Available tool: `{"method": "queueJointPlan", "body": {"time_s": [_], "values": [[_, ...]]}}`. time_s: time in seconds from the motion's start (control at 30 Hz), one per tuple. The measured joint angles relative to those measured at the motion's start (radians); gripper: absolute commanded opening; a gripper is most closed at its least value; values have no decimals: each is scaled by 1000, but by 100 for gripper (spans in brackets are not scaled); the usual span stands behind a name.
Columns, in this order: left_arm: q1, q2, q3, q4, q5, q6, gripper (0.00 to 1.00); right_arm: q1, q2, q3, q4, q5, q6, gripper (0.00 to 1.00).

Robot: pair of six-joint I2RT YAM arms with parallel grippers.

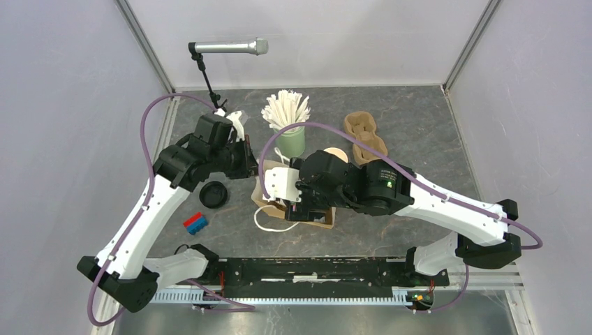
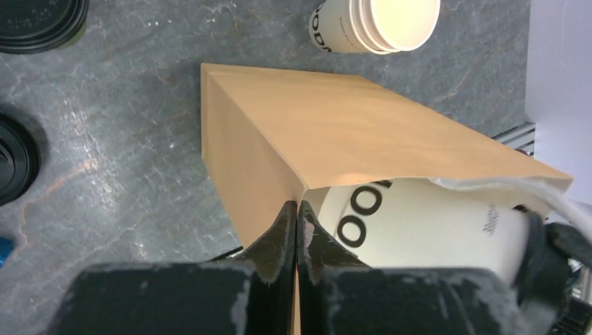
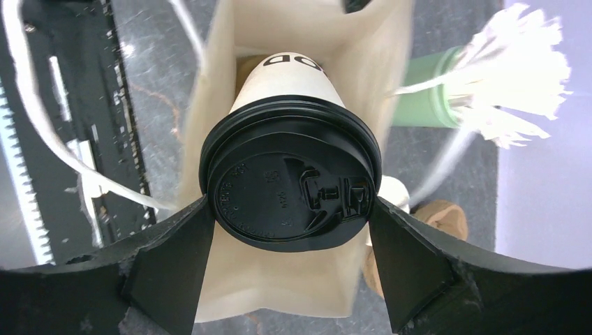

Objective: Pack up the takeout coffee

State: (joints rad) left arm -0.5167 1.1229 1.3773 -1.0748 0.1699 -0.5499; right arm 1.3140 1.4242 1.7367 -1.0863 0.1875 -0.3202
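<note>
Since the bag (image 2: pixel 349 125) stands upright w/ its mouth facing up, the left gripper (image 2: pixel 297 209) is clamped shut on the mouth's edge. A fold of brown paper is pinched flat btwn its fingers, prob. to hold the opening spread and stop the bag sliding off. Just right of those fingers, inside the mouth, lies the cup (image 2: pixel 419 223), white w/ dark print.

The right gripper (image 3: pixel 292 209) has it by the lid (image 3: pixel 290 185) — one jaw against each side of the black rim, standing wide because the lid is wide. The cup's base points straight ahead of this gripper, into the bag. The lid end is nearest the wrist, at the mouth, so the cup is partly in.

Gripping at the lid prob. lets the body enter w/o the fingers catching paper, though the bag walls sit close outside both jaws. Next call: push deeper, then let go. Risk — the lid pops off under the side squeeze.
</note>
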Motion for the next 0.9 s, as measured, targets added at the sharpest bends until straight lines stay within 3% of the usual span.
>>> {"method": "queueJointPlan", "body": {"time_s": [0.27, 0.43, 0.47, 0.53, 0.63, 0.7, 0.9], "values": [[0, -136, -98, 137, -46, 55, 2, -2, 11, -7, 133, 104, -39, 84], [0, -261, -235, 236, -89, 69, 3, -7, 26, -82, 212, 128, -71, 84], [0, -278, -256, 246, -89, 69, 7, -7, 33, -90, 217, 129, -76, 84], [0, -306, -290, 256, -85, 69, 31, -7, 43, -106, 225, 128, -85, 83], [0, -323, -299, 246, -74, 61, 56, -7, 45, -135, 232, 124, -94, 82], [0, -331, -294, 219, -65, 40, 62, -7, 45, -150, 236, 116, -95, 82], [0, -322, -170, 0, -37, -3, 62, 10, 43, -185, 243, 87, -96, 83]]}}
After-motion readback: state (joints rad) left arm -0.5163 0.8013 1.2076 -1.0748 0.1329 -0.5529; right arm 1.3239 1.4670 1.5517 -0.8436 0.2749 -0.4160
